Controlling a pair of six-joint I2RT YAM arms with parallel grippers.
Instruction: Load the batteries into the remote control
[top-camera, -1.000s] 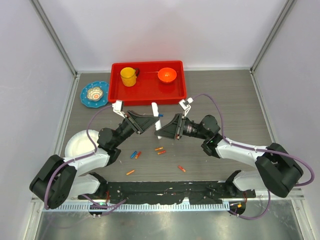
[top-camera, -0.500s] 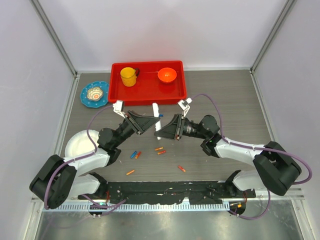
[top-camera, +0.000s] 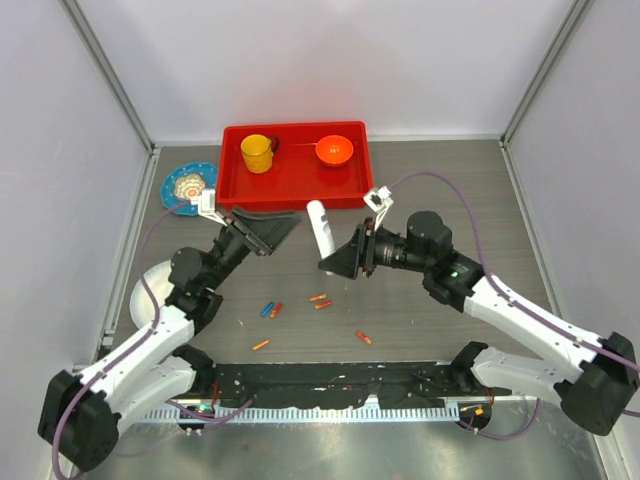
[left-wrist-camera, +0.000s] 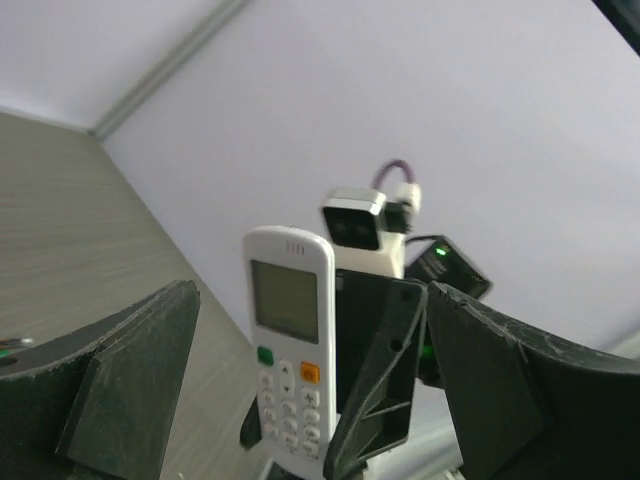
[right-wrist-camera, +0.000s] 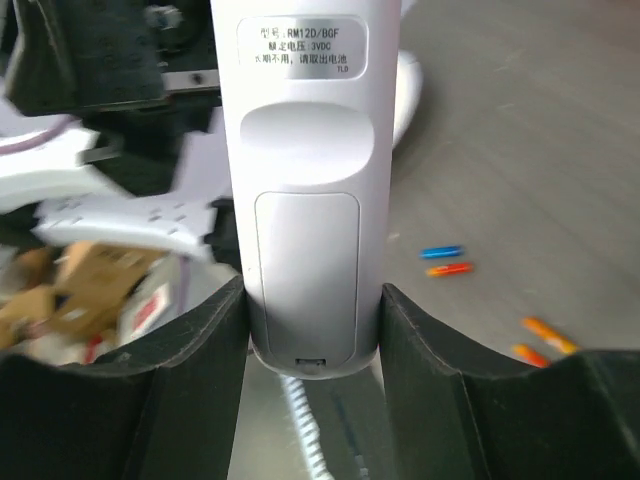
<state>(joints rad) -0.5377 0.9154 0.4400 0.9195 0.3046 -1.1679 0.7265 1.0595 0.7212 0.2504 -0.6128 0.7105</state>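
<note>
Right gripper (right-wrist-camera: 312, 335) is clamped on the lower end of the remote (right-wrist-camera: 300, 150), which I see held up just in front of the tray (top-camera: 295, 182), its cover (right-wrist-camera: 305, 265) on. Left gripper (top-camera: 262, 228) gapes wide on nothing, also just before the tray. Batteries (top-camera: 320, 300) lie scattered farther out from the tray.

Remote (top-camera: 321, 228): slim white oblong with rounded ends, held above the bench, its lower end clamped in the right pincer (top-camera: 333, 262).
Remote front: small screen, green and orange buttons over rows of white keys.
Remote back: printed label; battery cover in place.
Batteries (top-camera: 318, 297): six lying loose on the bench, one blue beside an orange, two orange together, one orange and one red apart.
</note>
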